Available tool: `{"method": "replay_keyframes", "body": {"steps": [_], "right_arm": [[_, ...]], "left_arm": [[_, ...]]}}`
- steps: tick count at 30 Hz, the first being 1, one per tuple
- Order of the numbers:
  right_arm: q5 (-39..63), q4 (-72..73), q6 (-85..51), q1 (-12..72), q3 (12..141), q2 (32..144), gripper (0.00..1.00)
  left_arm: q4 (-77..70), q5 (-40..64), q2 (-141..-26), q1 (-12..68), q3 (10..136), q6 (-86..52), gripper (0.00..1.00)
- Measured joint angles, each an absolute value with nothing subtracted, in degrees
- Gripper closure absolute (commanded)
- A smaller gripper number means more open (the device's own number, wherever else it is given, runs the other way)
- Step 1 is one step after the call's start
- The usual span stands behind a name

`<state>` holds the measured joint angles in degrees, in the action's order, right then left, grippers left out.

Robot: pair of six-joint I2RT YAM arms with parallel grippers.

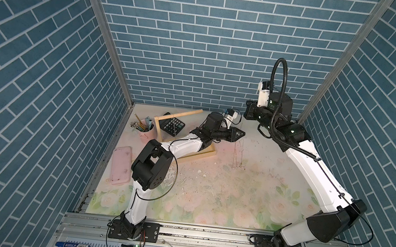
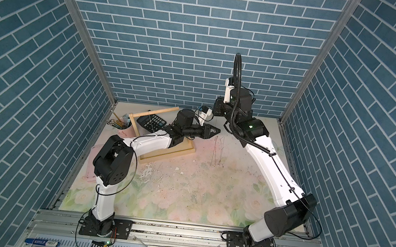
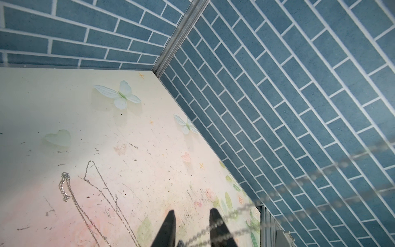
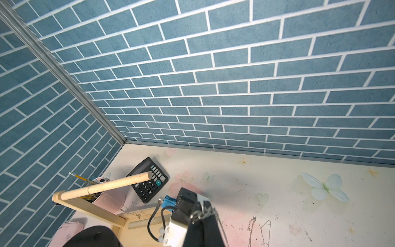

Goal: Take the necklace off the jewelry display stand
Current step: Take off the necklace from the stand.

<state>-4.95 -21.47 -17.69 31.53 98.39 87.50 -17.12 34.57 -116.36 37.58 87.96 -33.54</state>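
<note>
Right pincer (image 4: 204, 220) clenched on the necklace (image 4: 199, 213), held raised above the counter (image 1: 234, 196) and clear of the jewelry display stand (image 1: 179, 113) at rear left; left pincer (image 3: 192, 211) released, fingers apart, over the counter near a second chain (image 3: 64, 175) lying flat there.

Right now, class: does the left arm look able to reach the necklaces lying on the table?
Probably yes: the left gripper hangs open near the necklaces, with bare table between. One snag: the chain pinched in the right gripper trails across the left fingers.
</note>
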Motion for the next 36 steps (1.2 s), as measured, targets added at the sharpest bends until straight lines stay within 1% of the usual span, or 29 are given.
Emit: {"method": "replay_keyframes", "body": {"steps": [21,24,36], "right_arm": [[-5.4,-21.4,-17.7,31.4,97.7,86.6,1.00],[-5.4,-21.5,-17.7,31.4,97.5,86.5,1.00],[-5.4,-21.5,-17.7,31.3,97.2,86.3,1.00]], "left_arm": [[-18.8,34.8,-115.6,37.6,85.2,-33.8,0.85],[-19.0,34.8,-115.4,37.6,84.9,-33.9,0.89],[-19.5,34.8,-114.9,37.6,83.9,-33.8,0.93]]}}
